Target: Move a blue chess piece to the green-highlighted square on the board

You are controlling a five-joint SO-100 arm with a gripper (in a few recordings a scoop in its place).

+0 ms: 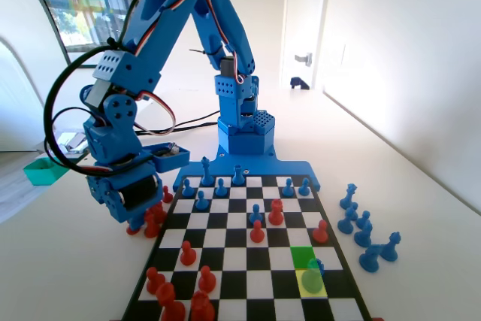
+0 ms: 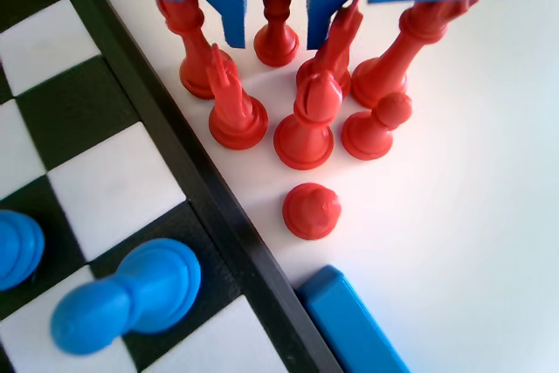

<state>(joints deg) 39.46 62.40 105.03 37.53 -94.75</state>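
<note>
A: Gripper?
B: Gripper [image 1: 135, 219] sits at the left middle of the fixed view, low over the table [image 1: 68, 261], just off the board's [image 1: 225, 261] left edge, above a cluster of red pieces [image 1: 152, 223]. In the wrist view the gripper [image 2: 275, 10] hangs from the top centre, jaws parted, nothing clamped. A red pawn [image 2: 276, 28] stands in the gap between them; contact can't be told.

A: What else is around it in the wrist view?
B: Seven more red pieces [image 2: 306, 120] bunched right below the jaws on the white table, one seen from straight above at frame centre. Board border runs diagonally from the upper left to the bottom centre.

A: Task piece?
B: Blue chess piece [image 1: 315, 267] at the lower right of the fixed view, on the board, standing on the yellow-tinted square [image 1: 312, 282] just below the green-highlighted square. Well apart from the gripper.

A: Other blue stuff?
B: Blue pawn [image 2: 127, 294] at the lower left of the wrist view on a black square. Spare blue pieces [image 1: 364, 227] off the board's right edge in the fixed view.
</note>
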